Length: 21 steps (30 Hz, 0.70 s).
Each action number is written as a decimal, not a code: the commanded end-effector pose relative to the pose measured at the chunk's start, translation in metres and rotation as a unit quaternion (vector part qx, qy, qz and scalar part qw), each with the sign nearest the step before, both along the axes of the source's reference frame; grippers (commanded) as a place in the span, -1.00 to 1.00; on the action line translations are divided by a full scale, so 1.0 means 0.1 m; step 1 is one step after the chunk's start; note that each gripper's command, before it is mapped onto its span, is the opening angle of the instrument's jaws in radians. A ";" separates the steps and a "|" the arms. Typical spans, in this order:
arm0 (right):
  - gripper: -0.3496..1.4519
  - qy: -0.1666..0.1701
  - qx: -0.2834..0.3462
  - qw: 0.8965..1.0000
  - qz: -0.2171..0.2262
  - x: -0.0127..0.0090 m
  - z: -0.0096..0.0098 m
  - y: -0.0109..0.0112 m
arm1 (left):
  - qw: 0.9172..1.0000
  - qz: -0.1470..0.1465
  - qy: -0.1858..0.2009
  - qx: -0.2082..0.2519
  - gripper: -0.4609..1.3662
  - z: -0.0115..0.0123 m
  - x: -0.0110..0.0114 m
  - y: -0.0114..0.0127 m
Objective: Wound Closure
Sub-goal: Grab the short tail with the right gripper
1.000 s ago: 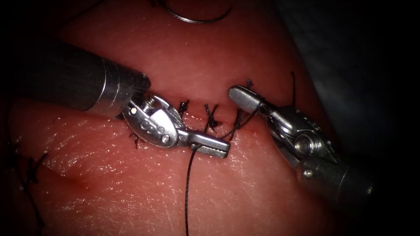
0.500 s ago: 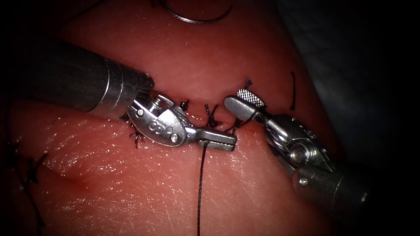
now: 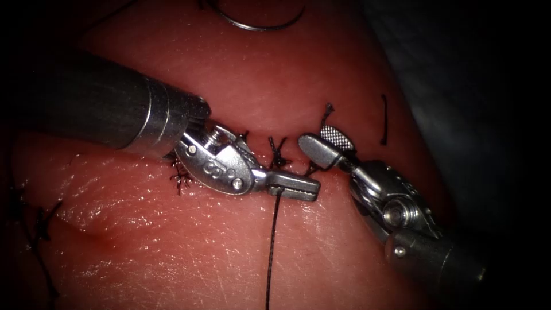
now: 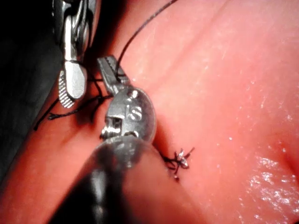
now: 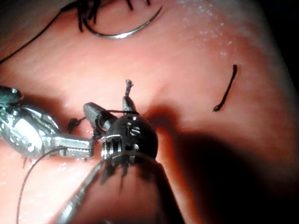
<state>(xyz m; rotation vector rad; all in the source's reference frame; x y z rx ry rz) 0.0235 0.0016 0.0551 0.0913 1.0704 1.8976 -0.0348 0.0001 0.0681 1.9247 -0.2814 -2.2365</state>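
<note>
The left tool (image 3: 293,186) lies across the cut (image 3: 287,163) in the tissue (image 3: 201,247), its fingers pressed together on the thread (image 3: 270,252), which hangs straight from their underside toward the near edge of the endoscope view. The same tool shows in the left wrist view (image 4: 110,74) with the thread (image 4: 145,23) running away from its tip, and in the right wrist view (image 5: 74,145) with the strand (image 5: 28,182) curving beneath it. The right tool (image 3: 327,143) sits just beside it at the right end of the cut, fingers parted a little with the ridged inner face of one turned up, and a short run of dark thread crosses between them at their root. A row of knotted stitches (image 3: 276,150) lies along the cut between the two tools. The needle (image 3: 258,24) rests free on the tissue at the far side, well apart from both tools, not in the tissue; the right wrist view shows its curve (image 5: 124,30) lying flat. A cut end of thread (image 3: 384,120) lies loose to the right of the cut.
</note>
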 end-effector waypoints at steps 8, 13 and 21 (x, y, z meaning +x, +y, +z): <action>0.07 -0.011 0.005 1.000 0.004 -0.006 0.014 0.002 | 1.000 0.006 0.000 0.001 -0.88 0.006 -0.009 0.006; 0.10 -0.011 0.006 1.000 0.009 -0.005 0.022 0.008 | 1.000 0.007 0.000 0.001 -0.88 0.008 -0.014 0.006; 0.17 -0.009 0.004 1.000 0.008 -0.002 0.037 0.019 | 1.000 0.011 -0.001 0.000 -0.88 0.010 -0.017 0.004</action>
